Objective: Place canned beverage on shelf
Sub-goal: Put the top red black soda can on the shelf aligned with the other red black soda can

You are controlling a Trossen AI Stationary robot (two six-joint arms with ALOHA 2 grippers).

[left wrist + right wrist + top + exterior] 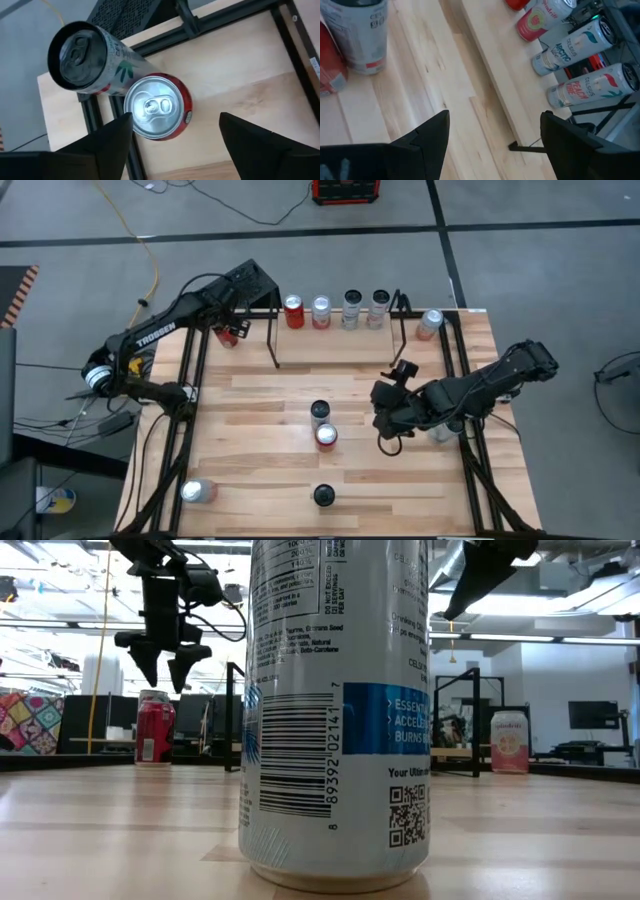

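Observation:
The shelf [273, 345], a light wooden board on thin black rods at the table's far edge, holds several upright cans [321, 312]. My left gripper [233, 330] stands open at the far left corner, just above an upright red can [157, 107] that rests on its base; one finger is on each side of the can top. A tall slim can with a dark top [95, 60] stands right beside it. My right gripper [386, 423] hangs open over the table's right middle with nothing between its fingers. Two upright cans [322, 424] stand left of it.
A pink can [430, 323] stands right of the shelf. A dark-topped can [324, 496] stands at the near edge and fills the low view [335, 710]. Another can [197, 491] is at the near left. Black rails [190, 410] run along both table sides.

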